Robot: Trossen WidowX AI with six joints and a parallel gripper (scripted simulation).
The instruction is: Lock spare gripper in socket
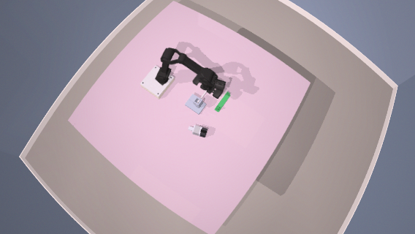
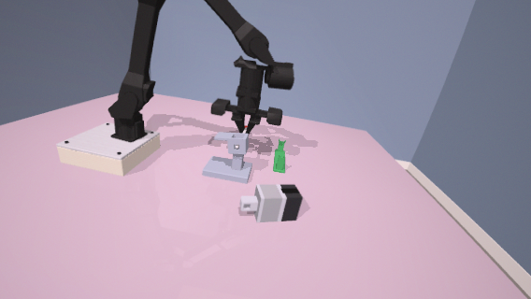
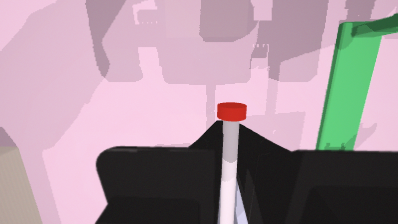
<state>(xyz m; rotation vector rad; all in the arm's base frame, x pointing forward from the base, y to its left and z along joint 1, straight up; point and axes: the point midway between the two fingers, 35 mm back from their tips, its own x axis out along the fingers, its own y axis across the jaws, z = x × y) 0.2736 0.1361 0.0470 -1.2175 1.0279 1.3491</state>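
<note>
My gripper (image 1: 205, 94) (image 2: 245, 131) (image 3: 225, 126) is shut on the lock pin (image 3: 229, 190), a thin white rod with a red head (image 3: 231, 111). The head sticks out past the fingertips on the side away from the mount. The pin runs to the back of the socket (image 1: 196, 100) (image 2: 238, 137) on the blue-grey mount (image 1: 191, 106) (image 2: 227, 171). A pale spot shows in the socket's front hole; how deep the pin sits is hidden. The spare gripper (image 1: 197, 129) (image 2: 269, 203), grey and black, lies on its side in front, its white spigot (image 1: 191, 128) (image 2: 249, 205) pointing left.
A green bar-shaped part (image 1: 223, 102) (image 2: 279, 160) (image 3: 350, 90) lies right of the mount, close to my gripper. The arm's white base plate (image 1: 157, 82) (image 2: 107, 142) is on the left. Everything rests on a pink table top (image 1: 146, 135) (image 2: 140, 238).
</note>
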